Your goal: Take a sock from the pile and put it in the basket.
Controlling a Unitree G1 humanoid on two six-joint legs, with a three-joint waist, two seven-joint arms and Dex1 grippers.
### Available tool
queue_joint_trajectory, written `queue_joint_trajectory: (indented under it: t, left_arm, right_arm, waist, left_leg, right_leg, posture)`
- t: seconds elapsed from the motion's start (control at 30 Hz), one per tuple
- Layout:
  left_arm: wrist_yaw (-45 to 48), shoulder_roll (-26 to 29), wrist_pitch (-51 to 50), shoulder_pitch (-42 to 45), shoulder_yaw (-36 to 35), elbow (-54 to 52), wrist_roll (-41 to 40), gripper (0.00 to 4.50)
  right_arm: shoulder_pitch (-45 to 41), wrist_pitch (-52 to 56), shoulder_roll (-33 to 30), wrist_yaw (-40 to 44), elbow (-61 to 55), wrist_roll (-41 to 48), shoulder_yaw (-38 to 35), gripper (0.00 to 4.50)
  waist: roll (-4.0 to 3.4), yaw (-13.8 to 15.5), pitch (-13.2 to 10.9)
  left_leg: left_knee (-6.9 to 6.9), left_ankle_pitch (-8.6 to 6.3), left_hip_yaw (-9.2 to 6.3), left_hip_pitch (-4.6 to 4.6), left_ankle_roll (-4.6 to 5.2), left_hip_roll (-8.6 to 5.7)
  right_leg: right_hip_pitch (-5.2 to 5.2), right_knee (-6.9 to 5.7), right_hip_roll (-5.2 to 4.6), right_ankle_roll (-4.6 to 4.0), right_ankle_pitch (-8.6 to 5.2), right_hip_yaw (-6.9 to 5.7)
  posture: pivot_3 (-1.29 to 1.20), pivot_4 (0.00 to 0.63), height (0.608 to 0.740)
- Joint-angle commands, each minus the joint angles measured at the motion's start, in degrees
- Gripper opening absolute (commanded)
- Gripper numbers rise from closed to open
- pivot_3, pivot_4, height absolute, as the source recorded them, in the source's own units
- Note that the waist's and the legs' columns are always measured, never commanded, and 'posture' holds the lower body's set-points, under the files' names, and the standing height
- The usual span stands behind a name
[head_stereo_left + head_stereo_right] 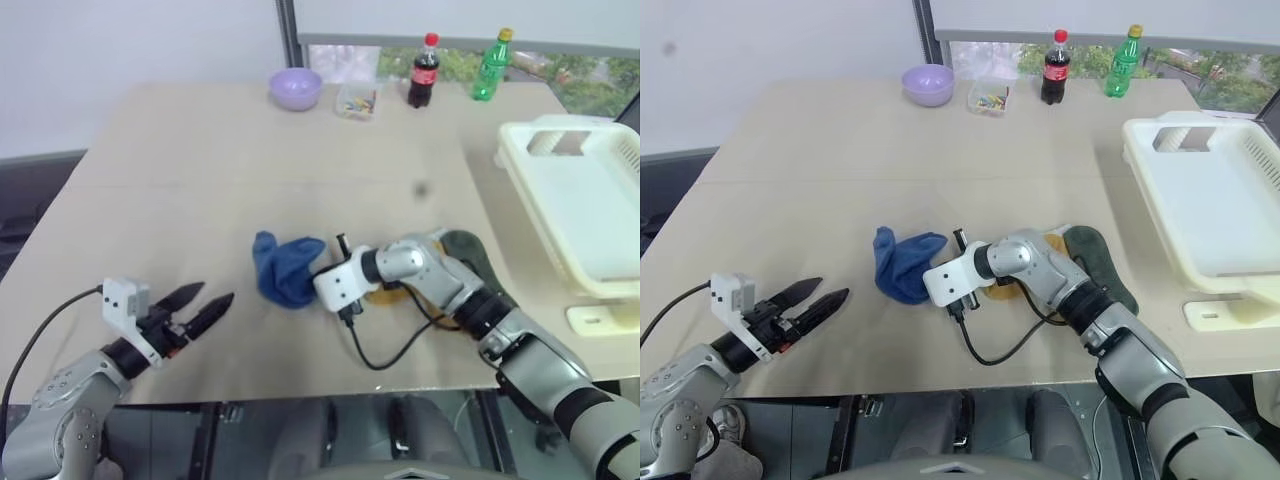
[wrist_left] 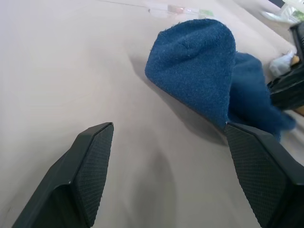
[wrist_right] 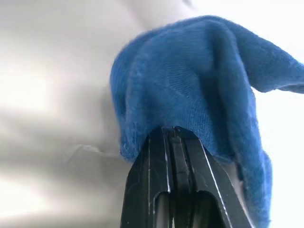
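**Right claw shut against the blue sock**

I had the right gripper (image 3: 172, 137) clamped tight, both black fingers pressed together against the blue sock (image 1: 287, 267) — the cloth bunched up just past the fingertips, resting on the table (image 1: 200, 180). At the sock's three o'clock lay the mustard sock (image 1: 388, 293) and the dark green sock (image 1: 1095, 258) under my forearm. The left gripper (image 1: 205, 307) stood wide apart, holding nothing, near the sock's eight o'clock. The basket (image 1: 585, 200) sat well apart at two o'clock.
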State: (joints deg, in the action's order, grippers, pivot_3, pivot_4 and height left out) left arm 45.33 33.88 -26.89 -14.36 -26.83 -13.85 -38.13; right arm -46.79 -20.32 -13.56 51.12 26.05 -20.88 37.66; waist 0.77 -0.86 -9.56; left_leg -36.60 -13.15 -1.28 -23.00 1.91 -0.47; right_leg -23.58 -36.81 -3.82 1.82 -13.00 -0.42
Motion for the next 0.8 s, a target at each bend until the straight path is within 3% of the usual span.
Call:
queue_joint_trajectory:
  t: [0.03,0.17,0.37,0.8]
  left_arm:
    - [1.07,0.91,1.62,0.72,-0.91,-0.33,-0.06,3.97]
    - [2.07,1.72,1.69,0.96,-0.82,-0.33,0.13,3.97]
    - [2.27,1.78,2.67,1.31,-0.33,-0.70,1.08,3.97]
    - [1.77,1.21,3.84,-0.22,-0.78,-1.50,1.47,3.97]
  right_arm:
    - [1.62,4.97,0.27,3.06,-0.13,3.74,-2.75,0.35]
    - [4.52,17.10,2.45,7.14,-7.06,12.34,-7.26,1.56]
    - [4.03,26.54,4.35,5.75,-8.32,13.88,-9.24,1.56]
    - [-2.07,25.45,7.31,4.73,-4.36,14.56,-9.76,1.56]
  waist:
    - [0.01,0.04,0.00]
    - [0.00,0.04,0.00]
    - [-0.02,-0.07,-0.03]
    - [-0.03,-0.21,-0.05]
  left_leg:
    - [0.00,0.00,-0.01,0.00,0.00,0.01]
    - [0.01,0.00,-0.02,-0.02,0.01,0.03]
    - [0.16,-0.01,-0.03,-0.03,0.00,0.01]
    - [0.19,-0.01,-0.03,-0.11,-0.01,0.00]
  right_leg:
    - [0.00,0.00,0.02,0.00,0.00,0.00]
    - [0.01,0.02,-0.01,-0.01,0.00,0.00]
    - [-0.06,0.07,-0.07,-0.02,-0.01,-0.02]
    - [-0.15,0.07,-0.09,-0.01,0.00,-0.03]
  posture:
    - [0.00,0.150,0.740]
    - [0.00,0.150,0.740]
    - [0.00,0.150,0.740]
    - [0.00,0.150,0.740]
